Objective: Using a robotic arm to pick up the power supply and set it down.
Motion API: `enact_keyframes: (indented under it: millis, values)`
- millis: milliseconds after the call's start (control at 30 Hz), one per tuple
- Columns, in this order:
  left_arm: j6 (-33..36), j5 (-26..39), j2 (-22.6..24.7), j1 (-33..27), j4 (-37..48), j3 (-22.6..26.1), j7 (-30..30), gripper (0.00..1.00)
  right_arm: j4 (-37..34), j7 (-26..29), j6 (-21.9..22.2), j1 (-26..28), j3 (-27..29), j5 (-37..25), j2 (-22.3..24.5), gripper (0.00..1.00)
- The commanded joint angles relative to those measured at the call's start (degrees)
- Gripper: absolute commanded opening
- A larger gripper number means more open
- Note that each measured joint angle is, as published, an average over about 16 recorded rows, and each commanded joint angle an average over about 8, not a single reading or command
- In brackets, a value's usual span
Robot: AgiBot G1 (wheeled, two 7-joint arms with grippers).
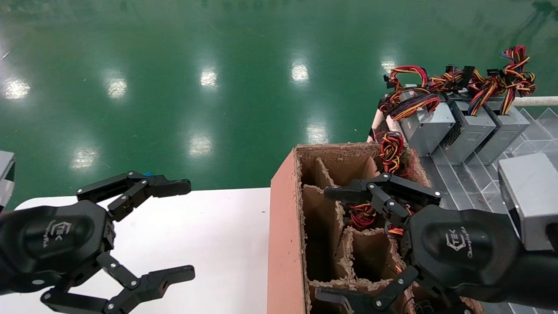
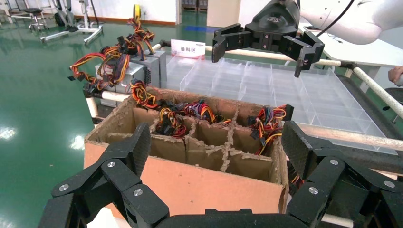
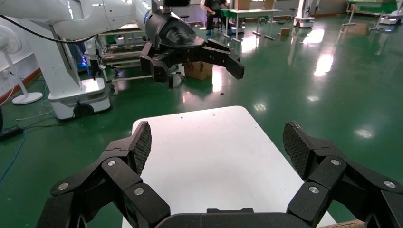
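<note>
Three grey power supplies stand in a row on a clear tray at the back right. The middle power supply (image 1: 467,127) shows a dotted vent grille and carries a red-yellow-black wire bundle (image 1: 484,87). My right gripper (image 1: 327,244), on the robotic arm with a silver block at its wrist, hovers open over the cardboard box (image 1: 285,226) with nothing between its fingers. In the left wrist view the right gripper (image 2: 261,54) hangs above the box (image 2: 190,180), and the grey supplies (image 2: 154,66) stand behind it. My left gripper (image 1: 187,230) is open over the white table (image 1: 218,244).
The cardboard box has divided compartments, and several hold wire bundles (image 1: 362,216); others look dark and empty. The clear tray (image 1: 471,183) with square cells lies right of the box, edged by a pale rail (image 1: 536,101). Green floor surrounds the table.
</note>
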Motion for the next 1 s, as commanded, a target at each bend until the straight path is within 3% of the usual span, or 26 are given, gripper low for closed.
enact_keyframes:
  millis: [33, 1000]
  values:
    - [0.00, 0.00, 0.00, 0.00, 0.00, 0.00, 0.00, 1.00, 0.00, 0.00, 0.00, 0.00, 0.00, 0.00, 0.00, 1.00]
    - [0.00, 0.00, 0.00, 0.00, 0.00, 0.00, 0.00, 1.00, 0.00, 0.00, 0.00, 0.00, 0.00, 0.00, 0.00, 1.00]
